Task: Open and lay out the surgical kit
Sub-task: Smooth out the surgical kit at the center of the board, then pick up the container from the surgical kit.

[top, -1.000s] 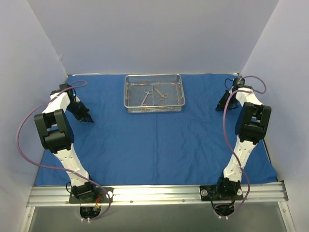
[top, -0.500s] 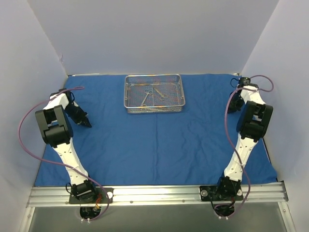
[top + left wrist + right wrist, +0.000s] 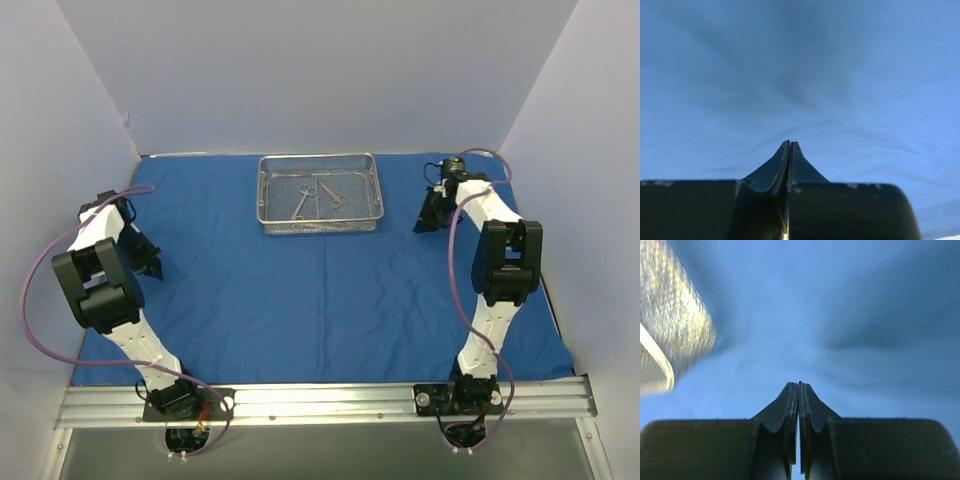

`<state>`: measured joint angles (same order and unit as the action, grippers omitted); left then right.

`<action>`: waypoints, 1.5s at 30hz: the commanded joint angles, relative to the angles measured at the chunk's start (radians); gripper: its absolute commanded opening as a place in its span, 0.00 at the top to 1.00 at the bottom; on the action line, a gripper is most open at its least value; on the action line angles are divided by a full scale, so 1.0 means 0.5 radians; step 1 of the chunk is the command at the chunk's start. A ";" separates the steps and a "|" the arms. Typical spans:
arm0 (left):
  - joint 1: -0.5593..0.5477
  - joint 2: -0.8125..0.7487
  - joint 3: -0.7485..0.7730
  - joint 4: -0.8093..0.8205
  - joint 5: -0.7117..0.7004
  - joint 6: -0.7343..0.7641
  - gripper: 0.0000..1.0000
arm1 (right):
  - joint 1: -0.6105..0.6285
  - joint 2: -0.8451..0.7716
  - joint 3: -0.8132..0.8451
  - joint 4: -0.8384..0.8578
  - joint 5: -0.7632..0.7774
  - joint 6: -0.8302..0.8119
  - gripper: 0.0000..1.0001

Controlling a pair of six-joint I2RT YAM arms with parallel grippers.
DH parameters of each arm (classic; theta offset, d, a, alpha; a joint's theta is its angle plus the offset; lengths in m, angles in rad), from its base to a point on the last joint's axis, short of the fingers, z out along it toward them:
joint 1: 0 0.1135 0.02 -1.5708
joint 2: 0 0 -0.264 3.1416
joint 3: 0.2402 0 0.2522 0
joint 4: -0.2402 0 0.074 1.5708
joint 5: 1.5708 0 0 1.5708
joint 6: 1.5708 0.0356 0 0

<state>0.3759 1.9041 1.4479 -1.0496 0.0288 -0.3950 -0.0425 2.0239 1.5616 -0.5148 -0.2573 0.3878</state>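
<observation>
Surgical kit, seen from the top view: the blue cloth wrap (image 3: 330,290) already lies spread flat over the table. The wire-mesh tray (image 3: 320,224) stands on it at the upper middle of the frame, with the steel instruments (image 3: 305,198) still inside.

What has just changed is your arms. Your right gripper (image 3: 422,224) has left the right edge of the cloth, where the earlier frames show it, and now hangs just right of the tray. I judge that it is going for the tray or the instruments. Your left gripper (image 3: 153,266) has drawn back toward the left edge of the frame, farther from the tray than before. The tray and the instruments have not moved.

In the left wrist view, the fingers (image 3: 782,162) are pressed together and hold nothing, with only bare cloth ahead.

In the right wrist view, the jaws are also closed and empty. The tray's mesh wall shows blurred at the upper left. You must open them before any pick.
</observation>
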 commanded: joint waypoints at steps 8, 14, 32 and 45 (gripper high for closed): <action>0.174 0.100 -0.291 0.090 0.016 0.032 0.98 | -0.157 -0.157 -0.653 0.060 0.032 -0.054 1.00; 0.227 -0.059 -0.147 0.010 0.007 0.014 0.98 | -0.149 -0.393 -0.556 -0.075 0.229 -0.150 1.00; -0.515 -0.415 0.319 0.516 0.602 0.032 0.39 | 0.419 0.111 0.628 0.057 -0.035 0.022 0.24; -0.856 0.082 0.733 0.838 0.682 0.179 0.37 | 0.453 0.554 1.141 0.097 0.226 -0.285 0.18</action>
<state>-0.0505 1.9331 1.7203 -0.7120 0.3470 -0.3458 0.1871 2.2883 2.0827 -0.4896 -0.1860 0.2848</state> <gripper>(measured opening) 0.624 0.818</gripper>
